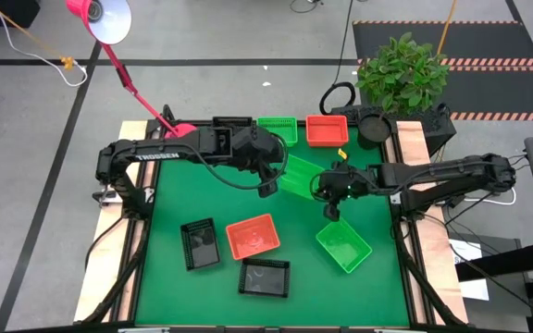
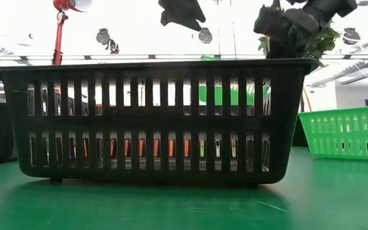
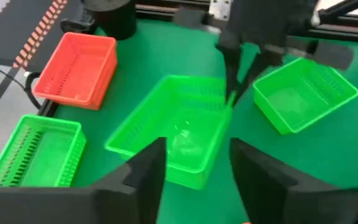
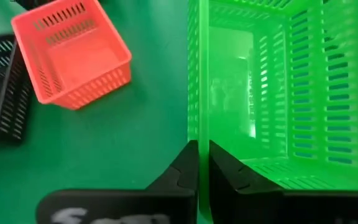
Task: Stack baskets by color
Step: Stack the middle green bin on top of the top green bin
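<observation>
Gripping is the business right now, so let me sweep the table from my left. On that side sits a black basket (image 1: 199, 244), then an orange-red basket (image 1: 252, 236) with a second black basket (image 1: 265, 277) just in front of it, all apart from the action. My left gripper (image 1: 267, 188) hangs over the middle, fingers parted and holding nothing, right at one end of the tilted green basket (image 1: 299, 176). My right gripper (image 1: 330, 210) has its fingers pinched tight on that basket's thin wall (image 4: 199, 93), near the rim on the opposite end. To do this well, I reckon I should keep the pinch square on the wall and lift level, because a mesh side this thin could flex or slip. At the far edge wait another green basket (image 1: 278, 129) and an orange-red one (image 1: 326, 129); a third green basket (image 1: 343, 245) lies just on the near side of my right gripper, probably the nearest stacking mate. In the way: my own left fingers crowd the held basket, and the pink lamp base (image 1: 181, 130) stands near the far green one.
</observation>
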Robot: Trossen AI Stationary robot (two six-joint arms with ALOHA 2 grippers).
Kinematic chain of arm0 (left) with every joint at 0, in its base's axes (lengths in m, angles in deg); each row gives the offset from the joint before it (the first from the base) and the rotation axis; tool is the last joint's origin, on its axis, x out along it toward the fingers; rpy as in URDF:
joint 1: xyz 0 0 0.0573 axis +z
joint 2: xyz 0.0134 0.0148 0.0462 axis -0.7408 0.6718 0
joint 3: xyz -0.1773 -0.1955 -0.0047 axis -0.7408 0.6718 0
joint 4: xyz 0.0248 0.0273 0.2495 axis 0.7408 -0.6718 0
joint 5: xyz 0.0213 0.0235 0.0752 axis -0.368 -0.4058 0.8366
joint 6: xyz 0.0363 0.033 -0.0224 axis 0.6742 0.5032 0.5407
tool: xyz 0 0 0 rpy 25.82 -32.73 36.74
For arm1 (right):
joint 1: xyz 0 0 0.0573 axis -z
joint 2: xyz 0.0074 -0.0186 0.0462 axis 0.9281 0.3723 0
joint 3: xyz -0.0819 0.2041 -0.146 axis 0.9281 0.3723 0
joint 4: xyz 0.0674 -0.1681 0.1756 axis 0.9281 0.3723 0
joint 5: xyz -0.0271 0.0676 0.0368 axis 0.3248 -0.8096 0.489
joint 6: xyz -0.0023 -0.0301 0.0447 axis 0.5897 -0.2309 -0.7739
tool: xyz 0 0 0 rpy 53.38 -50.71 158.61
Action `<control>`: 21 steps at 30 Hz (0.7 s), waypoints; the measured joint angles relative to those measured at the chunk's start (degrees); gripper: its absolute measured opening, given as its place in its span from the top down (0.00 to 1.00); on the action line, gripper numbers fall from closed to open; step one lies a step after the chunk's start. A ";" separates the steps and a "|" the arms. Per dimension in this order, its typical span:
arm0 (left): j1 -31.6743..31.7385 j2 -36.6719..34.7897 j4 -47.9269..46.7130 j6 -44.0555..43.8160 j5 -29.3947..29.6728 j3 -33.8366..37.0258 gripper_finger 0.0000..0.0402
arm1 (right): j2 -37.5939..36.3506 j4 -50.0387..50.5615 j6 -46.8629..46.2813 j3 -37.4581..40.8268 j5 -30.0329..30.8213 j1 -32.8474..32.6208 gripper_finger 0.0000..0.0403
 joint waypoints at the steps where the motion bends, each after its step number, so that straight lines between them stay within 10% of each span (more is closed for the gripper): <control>1: -0.29 0.00 0.01 0.14 -0.02 0.00 0.51 | 0.29 1.99 1.00 -1.51 0.04 0.16 0.98; 9: -1.52 0.55 3.37 4.83 -0.27 -0.02 0.36 | 4.77 9.22 12.89 -10.44 0.22 1.74 0.99; 21: -1.26 2.91 0.13 4.74 -0.96 0.04 0.47 | 15.13 17.66 23.86 -22.87 0.52 2.29 0.98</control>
